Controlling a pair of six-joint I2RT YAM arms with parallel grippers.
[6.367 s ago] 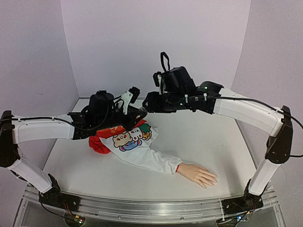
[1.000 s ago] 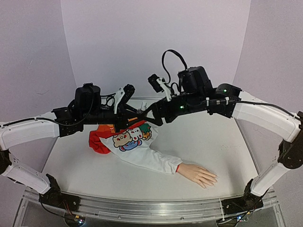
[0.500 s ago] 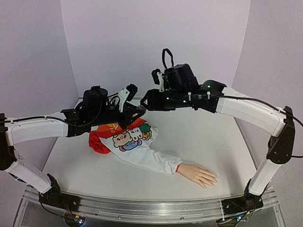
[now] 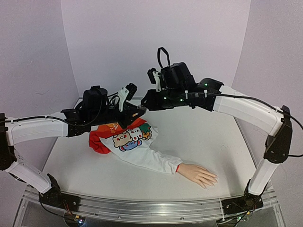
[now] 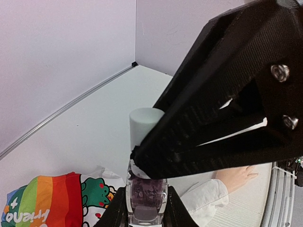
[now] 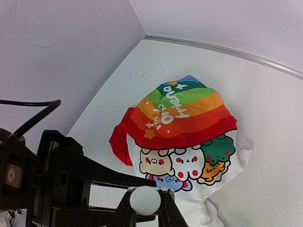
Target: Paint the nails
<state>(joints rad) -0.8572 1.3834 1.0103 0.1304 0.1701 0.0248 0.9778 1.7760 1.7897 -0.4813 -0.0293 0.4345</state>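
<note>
Both claws were still raised, as a second earlier, the left claw (image 5: 146,210) clamped on the small clear bottle (image 5: 146,198) and the right claw (image 6: 145,203) closed round its pale cap (image 6: 145,198), seemingly to unscrew it, while the nails (image 4: 214,178) of the mannequin hand (image 4: 198,173) lay well apart on the worktop (image 4: 203,137).
</note>
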